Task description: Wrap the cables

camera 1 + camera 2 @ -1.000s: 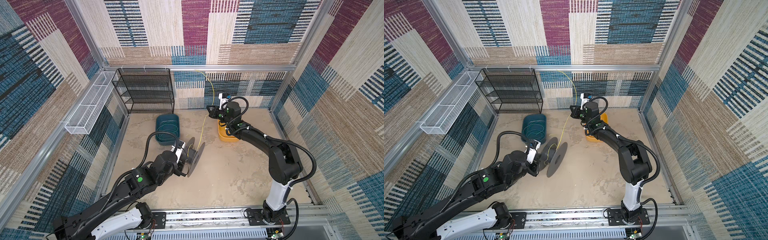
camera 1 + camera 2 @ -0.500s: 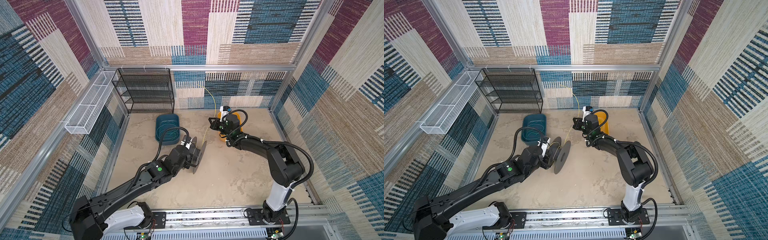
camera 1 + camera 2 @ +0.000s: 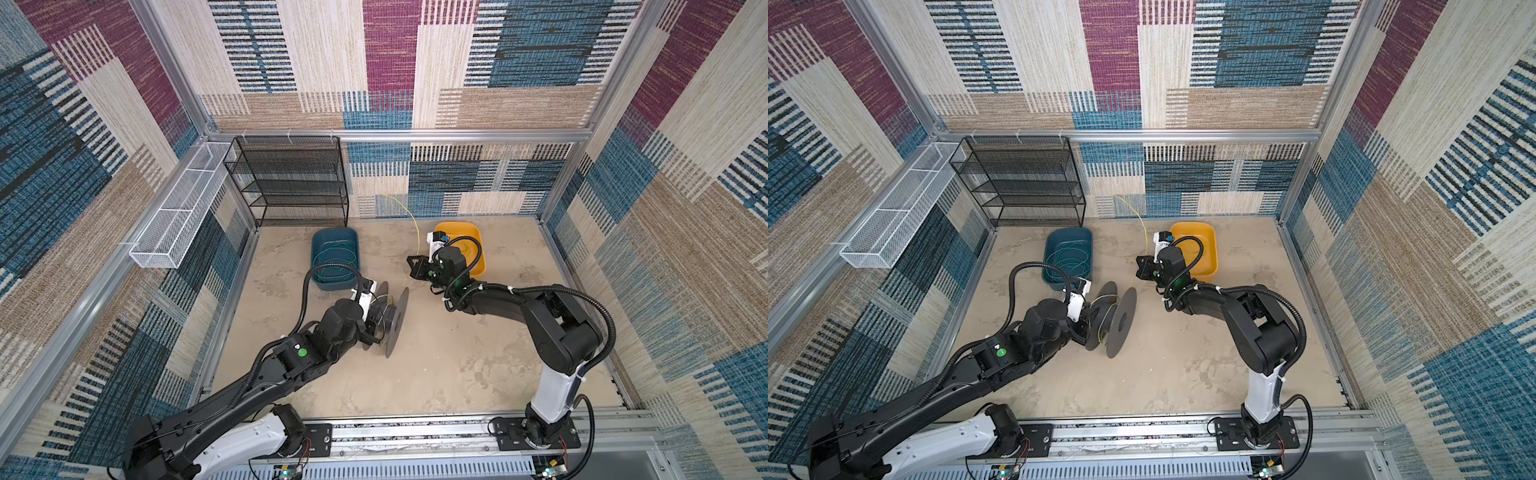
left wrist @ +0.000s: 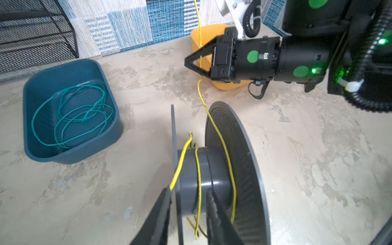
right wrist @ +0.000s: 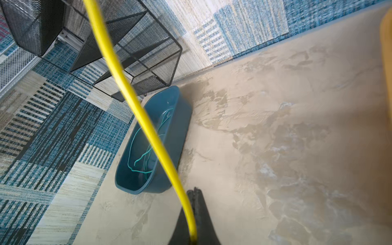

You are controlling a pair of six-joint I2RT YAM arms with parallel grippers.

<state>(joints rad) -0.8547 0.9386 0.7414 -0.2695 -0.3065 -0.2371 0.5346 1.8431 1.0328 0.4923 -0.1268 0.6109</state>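
A dark grey spool (image 3: 396, 321) (image 3: 1121, 322) stands on edge in the middle of the floor, with a few loose turns of yellow cable (image 4: 198, 167) on its hub. My left gripper (image 4: 188, 192) (image 3: 1090, 328) is open, its fingers straddling the spool's near flange without pinching it. From the hub the yellow cable (image 3: 416, 237) (image 3: 1144, 235) rises to my right gripper (image 3: 411, 268) (image 3: 1139, 268) (image 4: 187, 62), which is shut on it, and runs on up against the back wall. In the right wrist view the cable (image 5: 135, 99) leaves the shut fingertips (image 5: 197, 193).
A blue bin (image 3: 315, 253) (image 4: 27, 131) holding a loose green cable (image 4: 70, 118) sits behind the spool on the left. An orange bin (image 3: 457, 227) (image 3: 1192, 227) is behind the right gripper. A black mesh rack (image 3: 291, 183) and a white wire basket (image 3: 174, 216) line the back-left walls.
My left gripper has opened and let go of the spool's flange. My right gripper has come down and forward toward the spool, still pinching the yellow cable.
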